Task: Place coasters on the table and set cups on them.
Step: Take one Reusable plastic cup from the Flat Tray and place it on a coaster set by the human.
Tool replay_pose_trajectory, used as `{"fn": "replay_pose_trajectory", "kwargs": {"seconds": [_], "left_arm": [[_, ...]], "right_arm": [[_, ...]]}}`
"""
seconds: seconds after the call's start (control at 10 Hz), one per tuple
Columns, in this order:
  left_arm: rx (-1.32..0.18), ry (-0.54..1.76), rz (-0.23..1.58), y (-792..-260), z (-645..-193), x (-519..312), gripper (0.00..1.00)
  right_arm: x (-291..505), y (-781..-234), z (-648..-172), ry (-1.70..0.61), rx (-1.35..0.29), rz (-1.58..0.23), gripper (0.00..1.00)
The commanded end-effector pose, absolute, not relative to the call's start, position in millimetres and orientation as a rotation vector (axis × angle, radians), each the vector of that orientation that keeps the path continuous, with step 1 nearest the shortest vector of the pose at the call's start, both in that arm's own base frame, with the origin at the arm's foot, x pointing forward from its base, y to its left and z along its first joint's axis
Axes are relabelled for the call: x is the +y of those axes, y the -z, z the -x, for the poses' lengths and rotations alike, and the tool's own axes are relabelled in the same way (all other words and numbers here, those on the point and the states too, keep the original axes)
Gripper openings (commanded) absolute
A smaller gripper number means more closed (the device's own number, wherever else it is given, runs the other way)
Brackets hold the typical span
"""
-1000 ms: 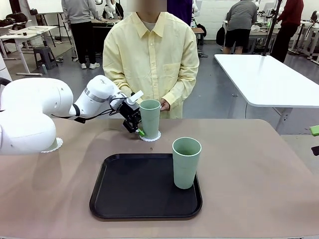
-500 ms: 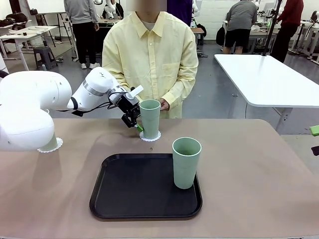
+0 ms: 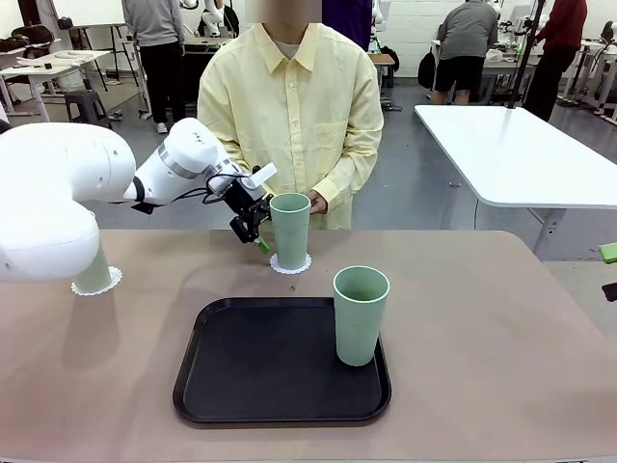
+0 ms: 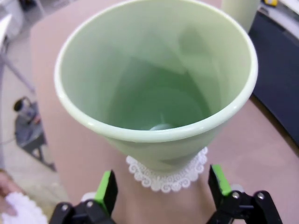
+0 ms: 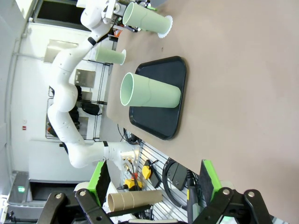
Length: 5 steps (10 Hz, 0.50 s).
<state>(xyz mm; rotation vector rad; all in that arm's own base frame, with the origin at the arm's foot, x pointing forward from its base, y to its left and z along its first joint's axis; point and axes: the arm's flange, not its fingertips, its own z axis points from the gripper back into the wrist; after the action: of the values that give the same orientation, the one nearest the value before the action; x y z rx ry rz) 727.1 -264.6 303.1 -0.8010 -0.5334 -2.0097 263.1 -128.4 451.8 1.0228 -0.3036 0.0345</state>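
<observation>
Far left on the beige table (image 3: 501, 367): a tall pale green left cup (image 3: 93, 274), mostly hidden behind the fat white left arm (image 3: 48, 212). Stands upright on a small round white left coaster (image 3: 109, 282), with a lacy, wavy edge peeking out around the foot.

Next along, at the far side of the table: the left gripper (image 3: 256, 234), black with green pads, just beside the middle cup (image 3: 290, 230). Spread wide, pinching nothing. In its own wrist view, one green finger (image 4: 107, 190) low on each side of that cup, both clear of the wall.

Middle cup: same pale mint green, smooth, no handle, wide at the rim and thinner toward the foot. Empty inside. Upright on the middle coaster (image 4: 154, 179), a white paper circle with tiny loops all round, a little wider than the foot. Just behind it, a hand (image 3: 317, 203) of the person in the yellow shirt (image 3: 289, 106).

Nearer the robot, in the middle of the table: a black tray (image 3: 260, 367) with rounded corners. On its right side, the third cup (image 3: 361, 316), upright, same colour and shape as the others, standing straight on the tray floor.

Last, the right gripper (image 5: 153, 179): spread wide too, holding nothing, well apart from the tray and all three cups in its sideways wrist view
</observation>
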Motion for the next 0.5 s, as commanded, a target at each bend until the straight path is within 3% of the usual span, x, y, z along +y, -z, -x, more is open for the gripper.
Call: {"fn": "replay_pose_trajectory", "kwargs": {"seconds": [0.0, 0.4], "left_arm": [[-0.456, 1.988, 0.59, -341.0, -684.8, -252.8, 1.0], [-0.331, 1.651, 0.025, -456.7, -586.6, -217.3, 1.0]], "right_arm": [[-128.5, -451.8, -263.5, -0.05, -0.311, -1.036, 1.0], [-128.5, -451.8, -263.5, -0.05, -0.311, -1.036, 1.0]]}}
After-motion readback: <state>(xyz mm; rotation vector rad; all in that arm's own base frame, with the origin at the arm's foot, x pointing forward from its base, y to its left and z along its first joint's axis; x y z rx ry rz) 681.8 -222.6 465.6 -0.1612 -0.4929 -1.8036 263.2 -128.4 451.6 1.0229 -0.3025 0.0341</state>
